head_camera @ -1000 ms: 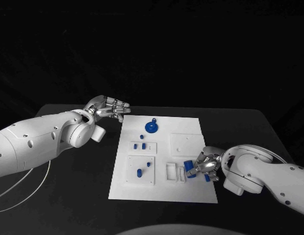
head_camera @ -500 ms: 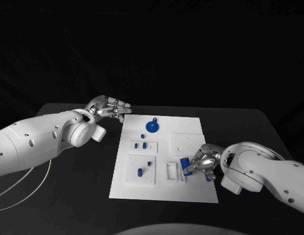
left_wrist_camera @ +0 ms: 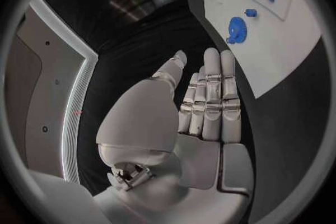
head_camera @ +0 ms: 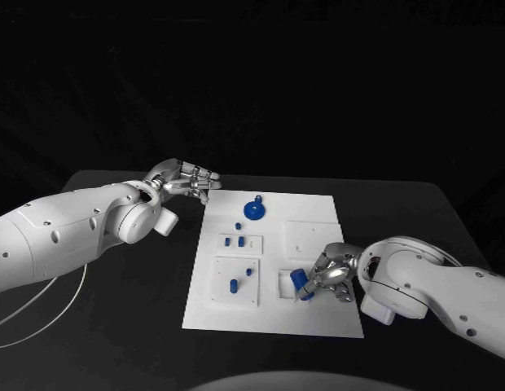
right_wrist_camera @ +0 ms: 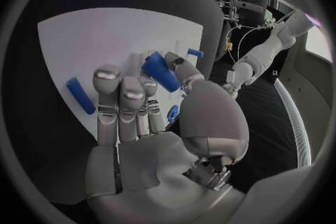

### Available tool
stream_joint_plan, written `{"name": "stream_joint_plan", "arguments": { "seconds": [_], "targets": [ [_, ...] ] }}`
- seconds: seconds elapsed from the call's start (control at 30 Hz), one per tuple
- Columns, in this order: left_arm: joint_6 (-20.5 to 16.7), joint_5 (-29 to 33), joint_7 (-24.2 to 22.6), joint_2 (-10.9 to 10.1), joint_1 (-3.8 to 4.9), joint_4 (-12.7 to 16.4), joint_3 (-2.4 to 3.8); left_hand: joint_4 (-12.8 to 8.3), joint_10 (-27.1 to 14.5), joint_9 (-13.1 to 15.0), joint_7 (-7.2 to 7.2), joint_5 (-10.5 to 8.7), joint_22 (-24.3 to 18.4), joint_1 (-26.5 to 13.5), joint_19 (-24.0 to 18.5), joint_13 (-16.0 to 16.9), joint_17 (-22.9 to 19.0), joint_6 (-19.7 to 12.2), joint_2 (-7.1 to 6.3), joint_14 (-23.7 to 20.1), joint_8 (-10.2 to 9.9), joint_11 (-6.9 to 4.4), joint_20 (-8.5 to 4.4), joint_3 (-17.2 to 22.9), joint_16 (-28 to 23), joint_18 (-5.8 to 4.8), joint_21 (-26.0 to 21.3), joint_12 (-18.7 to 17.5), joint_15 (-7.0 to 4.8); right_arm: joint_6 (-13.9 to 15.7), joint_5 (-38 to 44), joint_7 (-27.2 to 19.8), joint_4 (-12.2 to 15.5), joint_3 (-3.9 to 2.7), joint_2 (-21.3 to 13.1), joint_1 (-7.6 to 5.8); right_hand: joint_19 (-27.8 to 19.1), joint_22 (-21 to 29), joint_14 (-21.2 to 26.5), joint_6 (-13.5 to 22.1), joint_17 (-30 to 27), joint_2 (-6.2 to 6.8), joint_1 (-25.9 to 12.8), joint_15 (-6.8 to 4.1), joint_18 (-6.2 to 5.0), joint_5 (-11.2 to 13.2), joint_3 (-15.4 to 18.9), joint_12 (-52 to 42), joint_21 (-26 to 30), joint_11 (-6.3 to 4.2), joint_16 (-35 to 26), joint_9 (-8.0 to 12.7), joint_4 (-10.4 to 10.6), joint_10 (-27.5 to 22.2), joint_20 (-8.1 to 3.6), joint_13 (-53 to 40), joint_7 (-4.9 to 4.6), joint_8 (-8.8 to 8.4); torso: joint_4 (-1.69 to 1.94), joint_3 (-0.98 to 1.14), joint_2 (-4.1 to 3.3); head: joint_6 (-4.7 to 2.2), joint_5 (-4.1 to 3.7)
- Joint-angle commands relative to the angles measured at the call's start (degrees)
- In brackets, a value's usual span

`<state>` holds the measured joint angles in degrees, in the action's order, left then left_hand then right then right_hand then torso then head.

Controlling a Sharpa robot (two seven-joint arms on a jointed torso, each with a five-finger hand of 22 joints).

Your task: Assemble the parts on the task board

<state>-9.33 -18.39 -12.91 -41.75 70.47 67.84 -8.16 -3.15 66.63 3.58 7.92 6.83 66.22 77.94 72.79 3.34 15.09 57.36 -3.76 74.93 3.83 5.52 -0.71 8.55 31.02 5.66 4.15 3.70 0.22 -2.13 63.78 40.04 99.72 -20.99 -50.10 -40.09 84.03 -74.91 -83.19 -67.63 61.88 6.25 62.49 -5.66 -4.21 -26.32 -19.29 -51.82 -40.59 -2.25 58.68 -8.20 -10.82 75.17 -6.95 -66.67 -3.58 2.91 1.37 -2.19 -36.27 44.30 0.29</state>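
Your right hand [right_wrist_camera: 150,106] is pinching a blue part [right_wrist_camera: 161,71] over the task board [head_camera: 323,213], its fingers hiding the slot beneath. Your left hand [left_wrist_camera: 203,103] is hovering released, fingers straight and empty.

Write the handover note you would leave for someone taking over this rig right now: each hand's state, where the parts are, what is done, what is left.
Right hand: pinches a blue block over the task board's near right part, beside a white holder.
Left hand: holds nothing, fingers straight, over the table off the board's far left corner.
Done: blue round part sits at the far end; small blue pieces stand in the left plates.
Left: seat the held block; a loose blue peg lies on the board by the right hand.
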Motion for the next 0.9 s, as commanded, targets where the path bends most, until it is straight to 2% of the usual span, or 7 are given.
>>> {"name": "stream_joint_plan", "arguments": {
  "seconds": [0.03, 0.33, 0.7, 0.73, 0.8, 0.87, 0.9],
  "targets": [
    [1.2, -0.3, 0.0, 0.2, 0.01, 0.1, 0.03, 0.0, -0.5, 0.0, -0.08, -0.16, -0.1, -0.1, 0.4, 0.1, -0.1, -0.3, 0.18, 0.2, -0.2, -0.04, 0.12, -0.3, -0.3, -0.17, 0.1, -0.2, 0.29, -1.7, 1.8, 1.5, -0.3, 0.19, 0.7, -0.15, 2.8, -4.5, -0.2, -0.5, 0.1, -0.90, 0.9, -0.10, 0.43, 0.6, 1.0, 0.2, 0.2, -0.20, -0.3, -0.5, 1.1, 0.4, -0.05, 0.1, 0.54, 0.71, -0.05, 0.00, -0.02, 0.10, 0.17],
    [1.6, -0.5, 0.3, 0.2, 0.01, 0.1, 0.02, 0.0, -0.8, 0.0, 0.00, -0.16, -0.1, -0.1, 0.4, 0.1, -0.1, -0.4, 0.29, 0.2, -0.2, 0.02, 0.16, -0.5, -0.3, -0.14, 0.1, -0.1, 0.33, -0.3, 2.6, 1.5, -1.8, 0.89, 2.5, -0.77, 2.9, -4.5, -0.2, -0.6, 0.1, -0.19, 0.4, -0.11, 0.46, 4.6, 2.7, 0.0, 0.1, -0.22, -0.3, -0.4, 6.7, 0.7, -0.08, 0.3, 0.81, 0.72, -0.05, 0.03, -0.04, 0.17, 0.45],
    [2.2, -0.8, 0.6, 0.2, 0.01, 0.0, 0.01, 0.1, -1.0, 0.0, 0.04, -0.18, -0.3, 0.0, 0.4, 0.1, -0.1, -0.3, 0.41, 0.2, -0.1, 0.09, 0.21, -0.7, -0.4, -0.11, 0.0, -0.1, 0.38, -1.7, 2.7, 1.5, -2.3, 2.12, 3.2, -1.64, 2.8, -4.4, -0.2, -0.3, -0.1, 1.26, 1.2, 0.05, 0.37, 5.6, 8.6, 0.3, 0.6, 0.02, -0.6, -0.4, 12.0, 0.6, 0.07, 0.7, 0.64, 0.73, -0.15, 0.03, 0.00, 0.40, 0.64],
    [2.2, -0.8, 0.7, 0.2, 0.01, 0.0, 0.01, 0.1, -1.0, 0.0, 0.04, -0.18, -0.3, 0.0, 0.4, 0.1, -0.1, -0.3, 0.41, 0.2, -0.1, 0.09, 0.21, -0.7, -0.4, -0.11, 0.0, -0.1, 0.38, -1.6, 2.6, 1.5, -2.3, 2.15, 3.2, -1.66, 2.8, -4.4, -0.2, -0.2, -0.1, 1.41, 0.7, 0.10, 0.34, 8.3, 9.9, 0.4, 0.6, 0.09, -0.6, -0.4, 12.9, 0.6, 0.09, 0.7, 0.59, 0.72, -0.12, 0.06, 0.00, 0.42, 0.62],
    [2.3, -0.9, 0.7, 0.2, 0.01, 0.0, 0.01, 0.1, -1.2, 0.0, 0.07, -0.15, -0.3, 0.0, 0.4, 0.1, -0.1, -0.3, 0.44, 0.2, -0.1, 0.13, 0.23, -0.8, -0.4, -0.09, 0.1, -0.2, 0.40, -1.5, 2.6, 1.5, -2.2, 2.20, 3.3, -1.69, 2.8, -4.4, -0.2, -0.1, -0.2, 1.81, 0.4, 0.18, 0.28, 16.8, 12.3, 0.4, 0.7, 0.22, -0.7, -0.6, 15.8, 0.6, 0.18, 0.8, 0.53, 0.75, -0.10, 0.06, 0.00, 0.38, 0.62],
    [2.4, -1.0, 0.8, 0.2, 0.01, 0.0, 0.00, 0.1, -1.2, 0.0, 0.07, -0.15, -0.3, 0.0, 0.4, 0.1, -0.1, -0.3, 0.44, 0.2, -0.1, 0.13, 0.23, -0.8, -0.4, -0.09, 0.1, -0.2, 0.40, -1.4, 2.5, 1.5, -2.2, 2.22, 3.3, -1.71, 2.8, -4.4, -0.2, 0.2, -0.2, 2.60, 2.2, 0.20, 0.17, 18.5, 14.8, 0.4, 0.7, 0.27, -0.8, -1.1, 20.7, 0.5, 0.27, 0.9, 0.52, 0.78, -0.11, 0.08, -0.02, 0.46, 0.60],
    [2.4, -1.0, 0.8, 0.2, 0.01, 0.0, 0.00, 0.1, -1.2, 0.0, 0.07, -0.15, -0.3, 0.0, 0.4, 0.1, -0.1, -0.3, 0.44, 0.2, -0.1, 0.13, 0.23, -0.8, -0.4, -0.09, 0.1, -0.2, 0.40, -1.3, 2.4, 1.5, -2.1, 2.23, 3.3, -1.71, 2.9, -4.4, -0.2, 0.2, -0.2, 2.81, 2.6, 0.24, 0.16, 18.7, 15.5, 0.4, 0.7, 0.30, -0.8, -1.2, 21.9, 0.5, 0.27, 0.9, 0.50, 0.78, -0.12, 0.08, -0.01, 0.45, 0.59]
  ]
}}
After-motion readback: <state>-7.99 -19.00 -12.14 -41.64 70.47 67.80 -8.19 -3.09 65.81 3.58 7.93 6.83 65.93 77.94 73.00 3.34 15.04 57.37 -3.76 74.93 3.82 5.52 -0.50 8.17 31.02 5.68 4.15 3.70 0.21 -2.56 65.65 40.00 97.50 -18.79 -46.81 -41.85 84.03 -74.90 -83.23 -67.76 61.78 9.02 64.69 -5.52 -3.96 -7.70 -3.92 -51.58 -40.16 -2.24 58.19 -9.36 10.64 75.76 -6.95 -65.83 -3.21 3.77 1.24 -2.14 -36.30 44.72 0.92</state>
